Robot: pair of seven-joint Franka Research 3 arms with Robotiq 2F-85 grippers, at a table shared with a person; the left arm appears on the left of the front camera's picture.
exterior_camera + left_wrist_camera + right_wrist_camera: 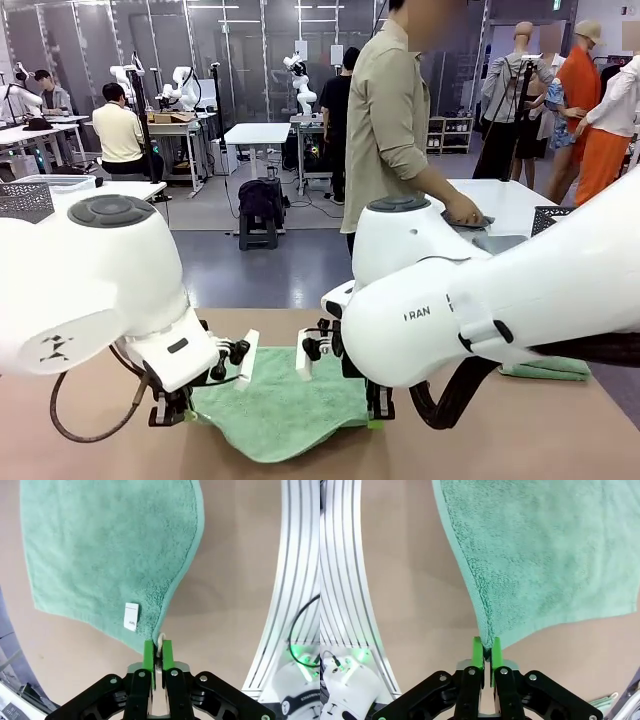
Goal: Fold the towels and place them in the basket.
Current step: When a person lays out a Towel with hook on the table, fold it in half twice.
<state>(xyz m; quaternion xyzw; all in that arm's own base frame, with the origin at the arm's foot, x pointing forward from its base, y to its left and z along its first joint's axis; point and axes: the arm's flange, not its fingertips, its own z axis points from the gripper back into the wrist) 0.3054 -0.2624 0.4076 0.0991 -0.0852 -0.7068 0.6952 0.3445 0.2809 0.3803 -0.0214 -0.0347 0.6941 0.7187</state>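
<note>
Left arm point(100, 290) and right arm point(480, 300) flank the towel point(280, 410) on the table point(560, 440). Left gripper point(158, 646) is clamped on the corner bearing the loop point(160, 639). Right gripper point(487, 643) is clamped on the adjacent corner. Gripped edge runs left-right; cloth extends away from both grippers. Long axis: indeterminate.

Past my tan tabletop point(560, 430) I see a grey floor point(250, 275) in bright, even light. A small white table point(257, 133) stands mid-room, with a black stool point(258, 235) carrying a dark bag point(261, 198) in front of it. Framed partition panels point(240, 50) close the back. Low shelves point(450, 133) sit far right, and another white table point(515, 200) is nearer.
</note>
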